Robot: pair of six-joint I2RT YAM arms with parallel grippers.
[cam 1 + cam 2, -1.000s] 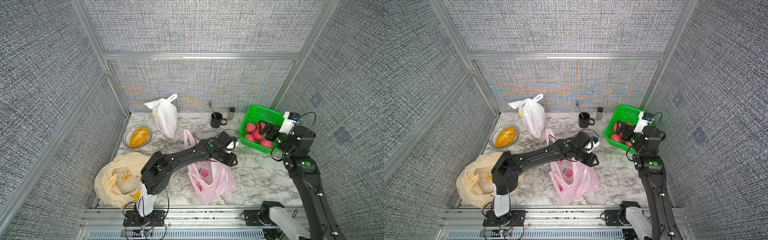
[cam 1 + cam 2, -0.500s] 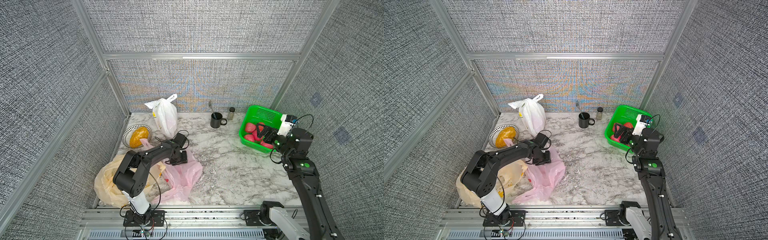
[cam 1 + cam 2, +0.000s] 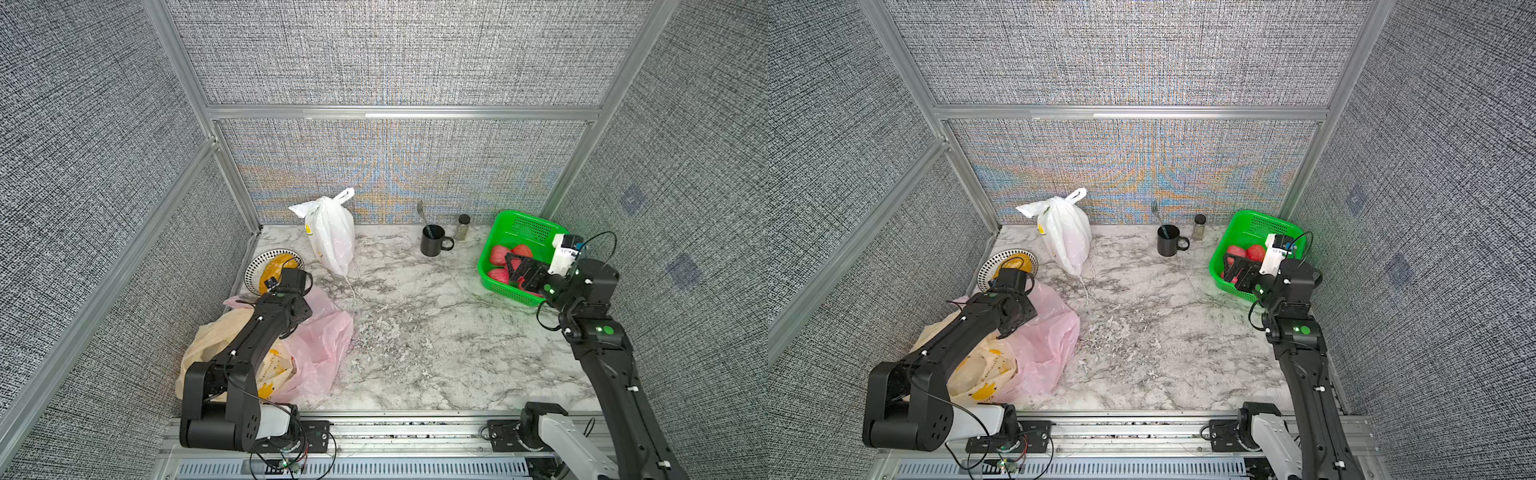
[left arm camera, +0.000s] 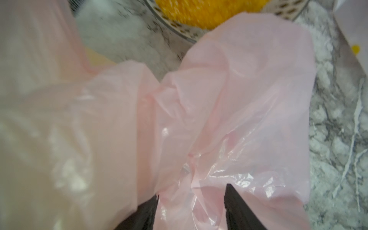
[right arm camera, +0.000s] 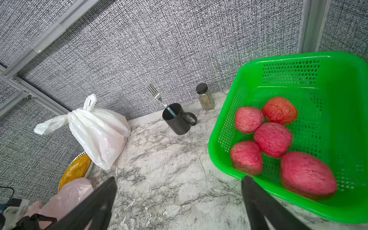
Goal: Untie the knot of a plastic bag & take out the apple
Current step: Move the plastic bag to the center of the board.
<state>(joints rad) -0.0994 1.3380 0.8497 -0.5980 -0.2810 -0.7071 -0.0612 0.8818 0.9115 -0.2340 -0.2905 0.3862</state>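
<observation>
- Nearest me, on the left of the marble table (image 3: 436,353), a yellowish bag (image 3: 199,353) lies slumped with the left arm folded over it.
- The pink bag (image 3: 320,345) lies flat and crumpled right beside it, partly over it, with no knot that I can make out.
- The left gripper (image 4: 192,190) is hidden under its wrist in both top views. In the left wrist view its two dark fingertips (image 4: 237,201) stand apart, and loose pink film lies between and ahead of them, not pinched.
- A patterned plate (image 3: 255,270) with something orange on it sits just past the pink bag.
- Over on the right, the right gripper (image 5: 179,207) is spread wide and holds nothing. It hovers at the near edge of the green basket (image 3: 523,218).
- Five red apples (image 5: 272,139) lie in that basket, the biggest just ahead of one fingertip, apart from it.
- Along the back wall a white bag (image 3: 332,232) stands with its handles knotted on top, well apart from both grippers.
- Further right there are a black mug (image 3: 432,241) with a fork (image 3: 422,210) in it, and a small spice jar (image 3: 463,226) beside it.
</observation>
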